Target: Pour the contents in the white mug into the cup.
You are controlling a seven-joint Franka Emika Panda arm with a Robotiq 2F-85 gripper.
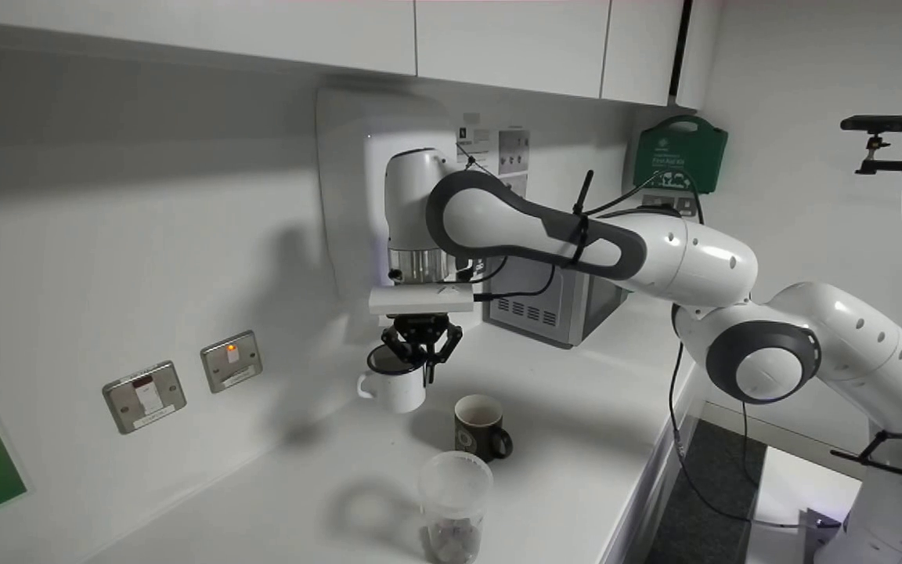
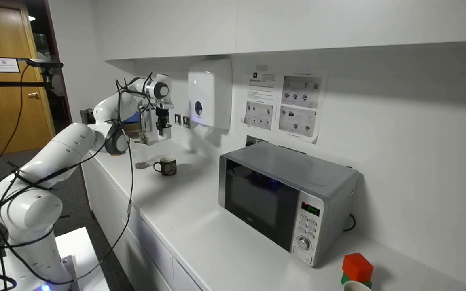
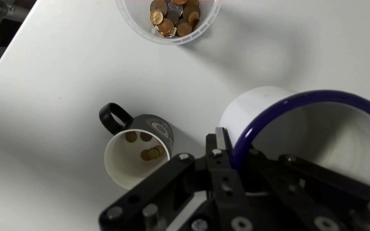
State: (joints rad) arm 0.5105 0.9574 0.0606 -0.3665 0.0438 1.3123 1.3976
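My pincer grips the white mug by its rim; mug's up off the counter, mouth up, nr the dark mug, apart from the cup. Coins show in the cup, none in the part of the white mug I can see, so pour's prob. done & set-down's the step. Best: lower slow, level, clear of dark mug; let go only w/ base flat.

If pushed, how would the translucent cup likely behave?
The translucent cup may flex slightly, since its see-through wall looks like thin plastic. The coins in its bottom probably make it bottom-heavy, so a low push would likely slide it. Its tall shape suggests a push up high might tip it.
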